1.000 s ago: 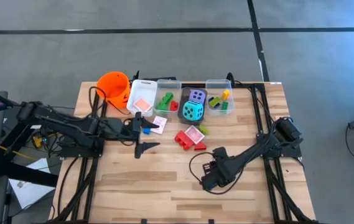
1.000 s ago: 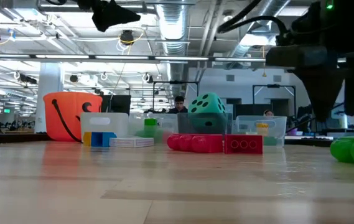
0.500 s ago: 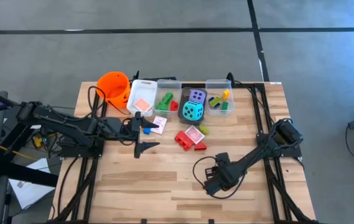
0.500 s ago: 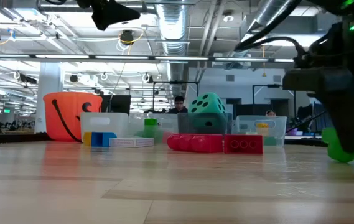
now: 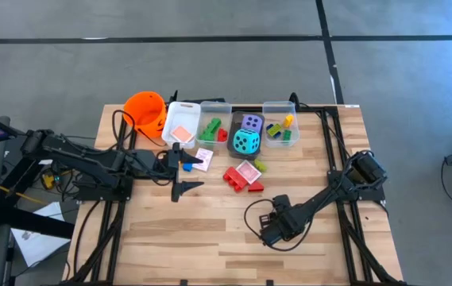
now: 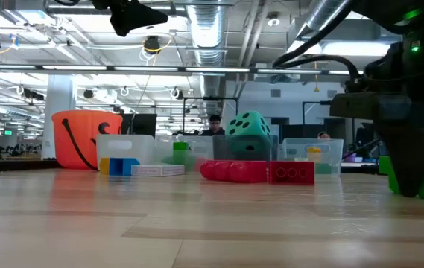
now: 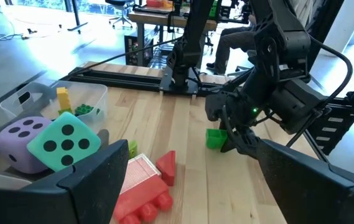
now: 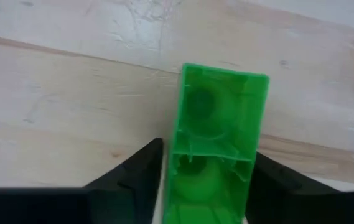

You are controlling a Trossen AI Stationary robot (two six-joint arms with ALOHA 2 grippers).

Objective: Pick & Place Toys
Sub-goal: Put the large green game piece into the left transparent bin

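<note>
My right gripper (image 5: 269,229) is low over the near right part of the table, shut on a green brick (image 8: 217,137). The brick also shows in the low view (image 6: 422,179) and in the left wrist view (image 7: 216,138). My left gripper (image 5: 184,169) hovers open and empty, high above the table's left middle, over a blue-yellow brick (image 5: 186,165) and beside a pink-white card (image 5: 202,157). Red bricks (image 5: 237,179) with a pink card (image 5: 248,170) on them lie at the middle. The teal die (image 5: 246,143) and the purple die (image 5: 251,121) sit in a dark bin. My right gripper pinches the green brick's two long sides (image 8: 175,180) between its two fingers, which lie along the brick. The fingers come from above, pointing down at the table. The brick's free end (image 8: 225,73) sticks out sideways past the fingers; the brick lies on the table.
An orange bucket (image 5: 146,111) and clear bins (image 5: 182,123) (image 5: 214,129) (image 5: 280,127) with a card and bricks stand along the far edge. A small green brick (image 5: 259,166) lies by the red ones. Bare wood stretches along the near edge (image 5: 210,238).
My right gripper has gone down onto the green brick and a little toward the table's near edge. In the low view its fingers now stand around the brick, which shows a squarer face than before. My left gripper has kept still.
</note>
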